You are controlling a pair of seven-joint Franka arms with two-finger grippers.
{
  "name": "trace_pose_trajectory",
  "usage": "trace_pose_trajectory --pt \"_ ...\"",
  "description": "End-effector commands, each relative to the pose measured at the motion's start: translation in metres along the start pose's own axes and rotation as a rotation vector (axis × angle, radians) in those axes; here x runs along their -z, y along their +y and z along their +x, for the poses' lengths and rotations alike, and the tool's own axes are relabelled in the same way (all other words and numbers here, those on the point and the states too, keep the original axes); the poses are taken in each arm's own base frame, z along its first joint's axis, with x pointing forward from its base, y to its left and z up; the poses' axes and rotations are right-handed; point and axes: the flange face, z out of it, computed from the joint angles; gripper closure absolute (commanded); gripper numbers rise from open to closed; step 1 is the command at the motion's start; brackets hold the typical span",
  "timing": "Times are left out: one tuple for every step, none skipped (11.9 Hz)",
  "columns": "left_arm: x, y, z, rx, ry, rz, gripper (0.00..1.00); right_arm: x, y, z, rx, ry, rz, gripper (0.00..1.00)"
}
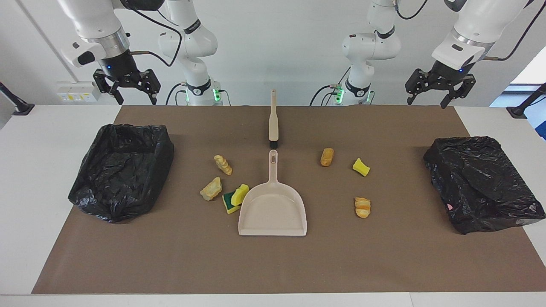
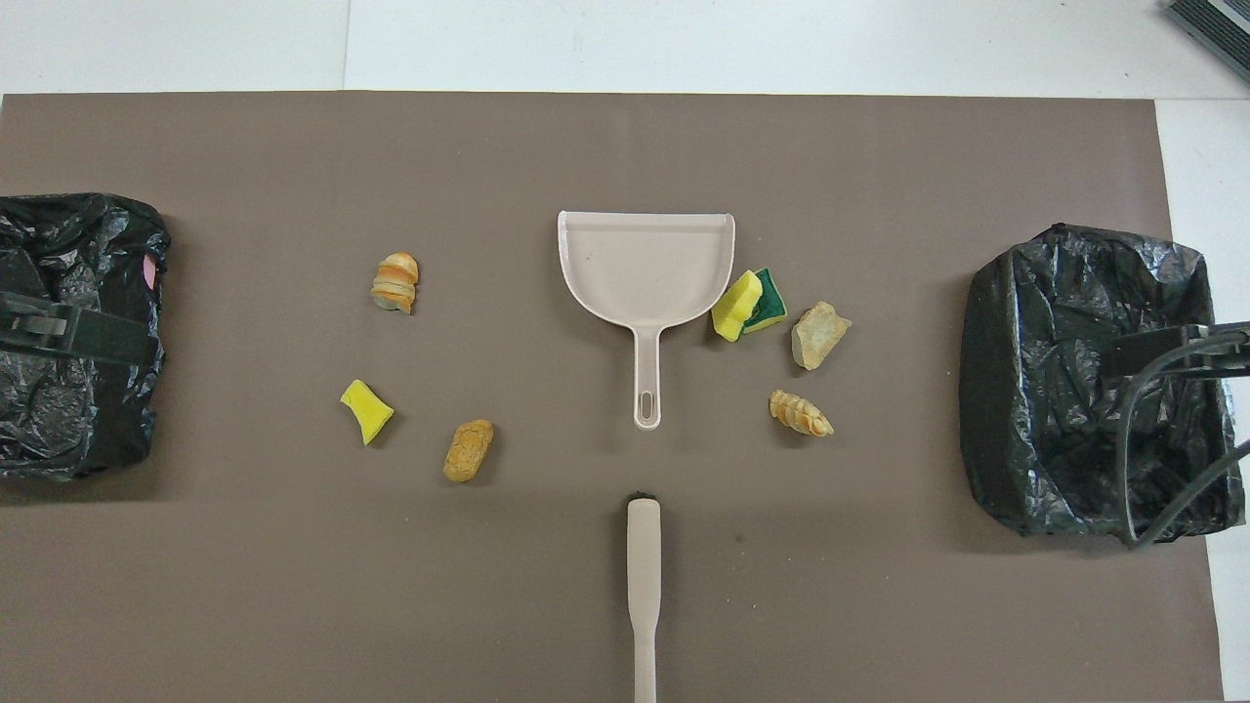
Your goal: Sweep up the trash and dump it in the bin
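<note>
Both tools, left [image 1: 439, 90] and right [image 1: 127, 88], hang open, empty; overhead crops brush [image 2: 644, 596] handle.

Robot lab, mounted arms [image 1: 192, 47], white table [image 1: 38, 170]

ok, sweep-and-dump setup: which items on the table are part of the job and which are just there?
Part of the job:
- seven trash pieces, e.g. yellow sponge bit
- dustpan
- brush
- two bag-lined bins

Just there:
- brown mat
- clamp mounts at the table's ends

Both grippers, left and right, hang open, holding nothing.
</note>
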Motion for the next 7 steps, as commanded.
trace_pose_trajectory --pt "0.0038 0.0035 -0.0056 -0.003 -0.010 -0.008 0.00 0.0001 0.0048 -0.0050 0.010 -0.002 0.014 0.00" --pt "0.0046 0.0036 -0.0061 -0.003 -0.009 -0.008 0.00 0.0001 0.0040 -0.0050 0.011 -0.002 0.014 0.00" --pt "0.0026 0.0036 -0.0066 -0.003 -0.014 -0.009 0.00 0.0001 0.0048 -0.0050 0.010 -0.002 0.014 0.00" --pt "0.0027 0.0036 -0.0070 -0.001 -0.014 -0.009 0.00 0.0001 0.0056 -0.0051 0.008 -0.002 0.014 0.00" --pt "0.0026 0.0037 -0.0077 0.002 -0.015 -0.009 0.00 0.0002 0.0048 -0.0055 0.008 -0.002 0.014 0.00" --pt "0.0035 0.0038 -0.0087 0.002 -0.014 -0.009 0.00 -0.0011 0.0048 -0.0060 0.005 -0.003 0.014 0.00" --pt "0.0036 0.0022 -0.0088 0.005 -0.014 -0.009 0.00 -0.0010 0.0050 -0.0058 0.005 -0.002 0.013 0.00"
